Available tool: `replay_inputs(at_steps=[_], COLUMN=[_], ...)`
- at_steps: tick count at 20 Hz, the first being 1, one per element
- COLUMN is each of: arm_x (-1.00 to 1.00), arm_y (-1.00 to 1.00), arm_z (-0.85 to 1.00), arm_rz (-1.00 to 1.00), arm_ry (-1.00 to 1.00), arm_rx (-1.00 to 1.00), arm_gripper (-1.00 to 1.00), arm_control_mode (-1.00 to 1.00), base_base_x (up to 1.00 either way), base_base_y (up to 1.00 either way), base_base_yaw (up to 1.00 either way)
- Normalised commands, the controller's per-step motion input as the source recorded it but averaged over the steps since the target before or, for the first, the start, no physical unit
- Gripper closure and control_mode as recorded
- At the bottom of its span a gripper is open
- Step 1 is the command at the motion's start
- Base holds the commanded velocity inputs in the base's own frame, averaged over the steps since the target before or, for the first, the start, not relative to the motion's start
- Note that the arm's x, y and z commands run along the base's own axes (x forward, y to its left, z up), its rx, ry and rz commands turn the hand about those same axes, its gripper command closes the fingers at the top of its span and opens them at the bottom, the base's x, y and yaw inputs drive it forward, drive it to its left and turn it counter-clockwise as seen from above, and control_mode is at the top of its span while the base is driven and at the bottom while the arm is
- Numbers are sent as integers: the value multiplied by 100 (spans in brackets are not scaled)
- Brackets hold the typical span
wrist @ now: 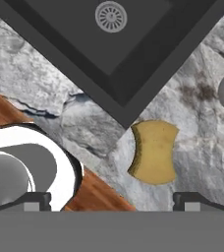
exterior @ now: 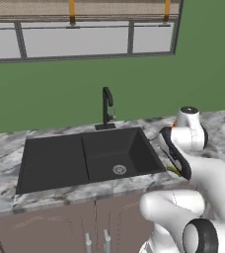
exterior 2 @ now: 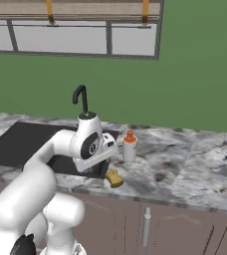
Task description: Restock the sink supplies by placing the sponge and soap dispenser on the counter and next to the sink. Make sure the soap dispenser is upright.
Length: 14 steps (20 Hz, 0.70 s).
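The black sink (exterior: pixel 90 158) at frame centre holds nothing but its drain (exterior: pixel 119 170), while the wide-open, empty gripper (wrist: pixel 113 202) hovers above the sponge (wrist: pixel 154 152) on the counter (exterior 2: pixel 185 169) near the upright soap dispenser (exterior 2: pixel 129 146).

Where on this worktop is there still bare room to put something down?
The counter is bare to the right of the soap dispenser, and left of the sink. It is crowded at the sink's right edge, where the sponge, dispenser and open gripper cluster.

Both base views look forward and down from either side at the sink (exterior: pixel 90 158), while the hand view peers closely down on the counter (wrist: pixel 202 157) beside it.
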Motion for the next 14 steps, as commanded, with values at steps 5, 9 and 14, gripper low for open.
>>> replay_inputs(at_steps=[5, 9, 14], arm_x=[-31, -3, -12], arm_y=[45, 25, 7], arm_z=[59, 2, 31], arm_rz=[0, 0, -1], arm_ry=[-6, -2, -7], arm_rx=[-10, -2, -1], arm_gripper=[-100, -100, -100], arm_control_mode=[-100, -100, -100], base_base_x=[0, 0, 0], base_base_y=[0, 0, 0], base_base_yaw=[0, 0, 0])
